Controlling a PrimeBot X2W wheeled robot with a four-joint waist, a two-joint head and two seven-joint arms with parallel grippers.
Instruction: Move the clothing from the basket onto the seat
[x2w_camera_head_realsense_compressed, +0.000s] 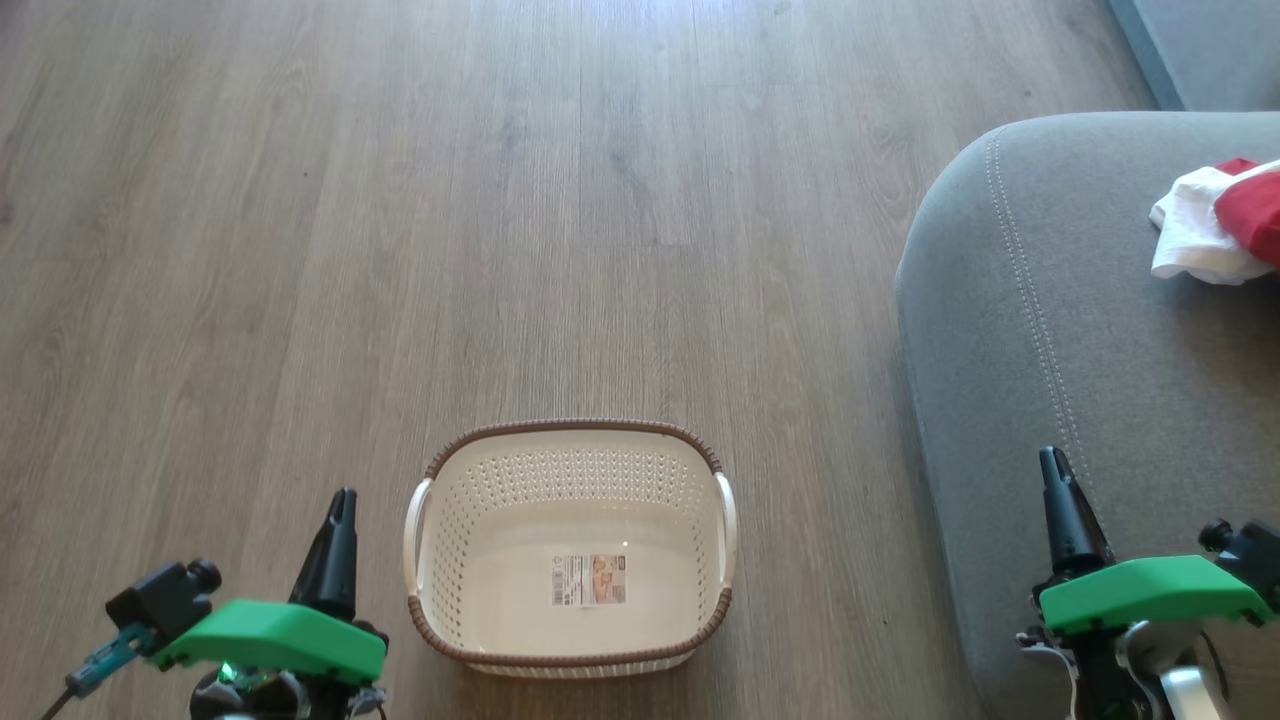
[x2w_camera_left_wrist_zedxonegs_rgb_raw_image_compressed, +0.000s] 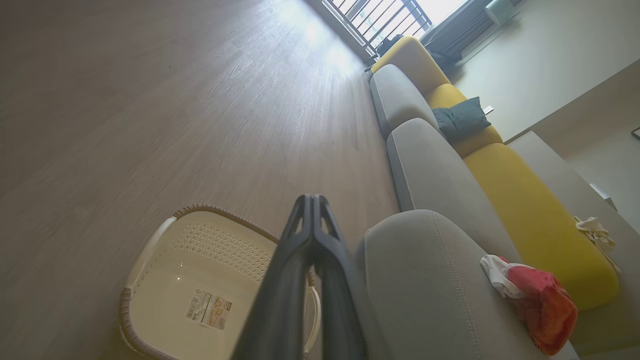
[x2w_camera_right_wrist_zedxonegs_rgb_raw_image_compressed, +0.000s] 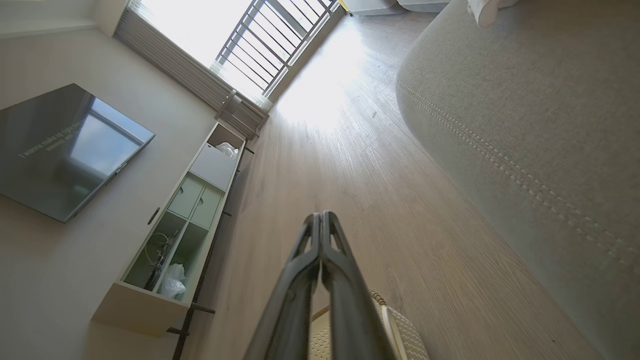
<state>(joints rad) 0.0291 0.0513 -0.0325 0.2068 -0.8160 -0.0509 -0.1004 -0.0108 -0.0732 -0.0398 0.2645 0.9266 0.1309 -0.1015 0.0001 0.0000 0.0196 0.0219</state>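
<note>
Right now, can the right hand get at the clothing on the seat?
Probably yes: right hand, shut, is beside the seat; only bare cushion lies between it and the clothing. It must open first.

Daylight from the window (x2w_camera_right_wrist_zedxonegs_rgb_raw_image_compressed: 195, 25) glares off the floor (x2w_camera_right_wrist_zedxonegs_rgb_raw_image_compressed: 320, 95) (wrist views bend at edges)

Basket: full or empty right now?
Empty. The basket shows a bare floor and its label; the clothing lies on the seat.
</note>
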